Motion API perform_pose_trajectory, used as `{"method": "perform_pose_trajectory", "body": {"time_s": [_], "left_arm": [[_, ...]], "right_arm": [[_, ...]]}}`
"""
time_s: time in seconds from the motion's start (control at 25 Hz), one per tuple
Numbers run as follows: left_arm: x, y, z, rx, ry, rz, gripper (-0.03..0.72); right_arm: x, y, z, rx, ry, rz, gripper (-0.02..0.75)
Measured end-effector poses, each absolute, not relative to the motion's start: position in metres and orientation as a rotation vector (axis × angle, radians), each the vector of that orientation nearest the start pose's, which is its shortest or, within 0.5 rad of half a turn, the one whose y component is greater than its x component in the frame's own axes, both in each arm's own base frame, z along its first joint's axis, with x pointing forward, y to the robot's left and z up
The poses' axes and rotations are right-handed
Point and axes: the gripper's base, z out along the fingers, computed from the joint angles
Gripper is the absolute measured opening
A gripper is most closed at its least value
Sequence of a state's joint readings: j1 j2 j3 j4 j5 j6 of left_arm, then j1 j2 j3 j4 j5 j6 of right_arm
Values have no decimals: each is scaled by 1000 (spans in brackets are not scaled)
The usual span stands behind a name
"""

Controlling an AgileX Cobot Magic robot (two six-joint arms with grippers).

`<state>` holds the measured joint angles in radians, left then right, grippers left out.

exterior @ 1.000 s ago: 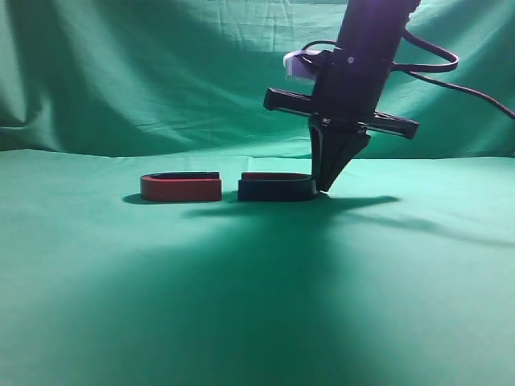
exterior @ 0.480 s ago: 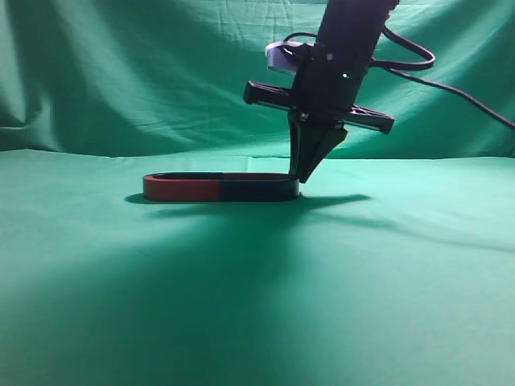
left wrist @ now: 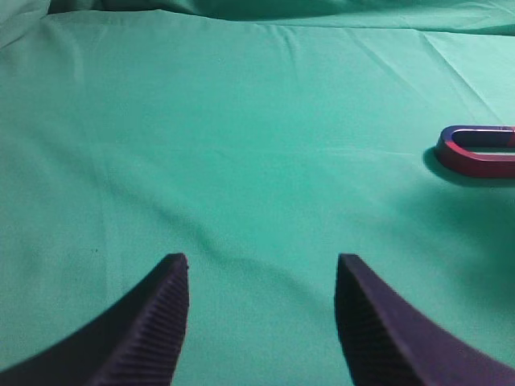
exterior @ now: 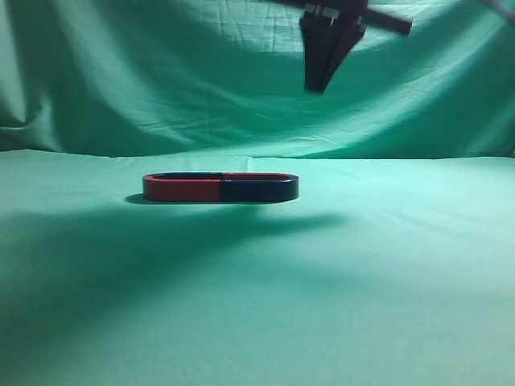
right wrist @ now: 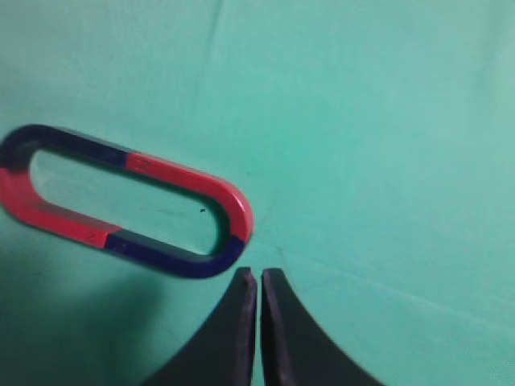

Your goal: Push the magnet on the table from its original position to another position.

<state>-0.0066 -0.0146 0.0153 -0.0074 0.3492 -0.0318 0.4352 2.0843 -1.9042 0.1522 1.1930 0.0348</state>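
Two magnets sit end to end on the table, making one long ring.

From the front, the magnet (exterior: 259,189) touches the red magnet (exterior: 182,188) on the table (exterior: 386,273), and the right gripper (exterior: 319,85) hangs high above, fingers pressed together. In the left wrist view, the left gripper (left wrist: 261,277) is spread wide over bare cloth, with the red magnet (left wrist: 476,153) far to the right. The right wrist view shows its clenched gripper (right wrist: 258,277) above the ring's near end.

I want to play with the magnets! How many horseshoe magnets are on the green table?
2. The dark magnet lies on the right and the red magnet on the left, pressed end to end so they make one closed oval on the table. None seems hidden.
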Motion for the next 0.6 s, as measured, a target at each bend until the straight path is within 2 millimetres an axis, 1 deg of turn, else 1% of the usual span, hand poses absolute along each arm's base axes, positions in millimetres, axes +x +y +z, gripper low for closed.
{"method": "perform_pose_trajectory", "body": {"time_s": [0.12, 0.2, 0.4, 0.48, 0.6], "left_arm": [[53, -1, 177, -28, 1833, -34, 372], [53, -1, 177, -28, 1833, -34, 372], [53, -1, 177, -28, 1833, -34, 372], [53, -1, 177, -28, 1833, -34, 372], [53, -1, 177, -28, 1833, -34, 372]], "right_arm": [[387, 189, 307, -480, 2768, 258, 0], [374, 183, 336, -454, 2713, 258, 0], [341, 167, 393, -411, 2585, 293, 0], [322, 158, 415, -400, 2534, 310, 0], [292, 144, 439, -389, 2477, 327, 0]]}}
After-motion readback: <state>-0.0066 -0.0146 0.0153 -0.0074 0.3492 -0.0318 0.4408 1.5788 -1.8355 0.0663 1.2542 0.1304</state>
